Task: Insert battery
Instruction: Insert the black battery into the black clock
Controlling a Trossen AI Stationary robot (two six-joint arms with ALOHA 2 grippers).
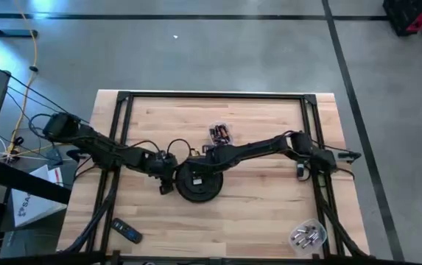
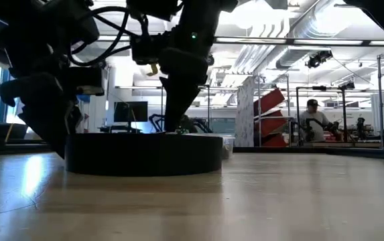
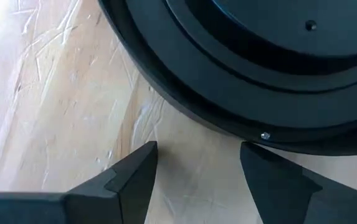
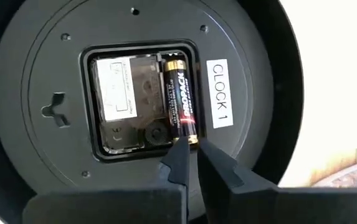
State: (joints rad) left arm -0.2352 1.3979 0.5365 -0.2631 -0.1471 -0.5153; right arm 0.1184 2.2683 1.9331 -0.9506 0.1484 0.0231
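Observation:
A round black clock (image 1: pixel 199 184) lies face down on the wooden table, its back up. A black and gold battery (image 4: pixel 179 99) lies in the open compartment on that back, beside a label reading CLOCK 1. My right gripper (image 4: pixel 192 152) hangs over the clock, pointing down, its fingers almost together at the battery's near end. My left gripper (image 3: pixel 197 162) stands open low over the table at the clock's left rim (image 3: pixel 228 127), with only bare wood between its fingers. My right gripper comes from above with its fingers nearly closed. One fingertip (image 4: pixel 179 149) meets the battery's end nearest the gripper. The battery lies flat in the compartment, along its right side. My left gripper: whether a fingertip (image 3: pixel 253 152) touches the clock's rim, I cannot tell.
A small pack of batteries (image 1: pixel 219 134) lies just beyond the clock toward the far edge. A clear container (image 1: pixel 308 235) with several batteries stands near the front right corner. A dark remote-like object (image 1: pixel 127 232) lies near the front left. Black frame rails run along the table's sides.

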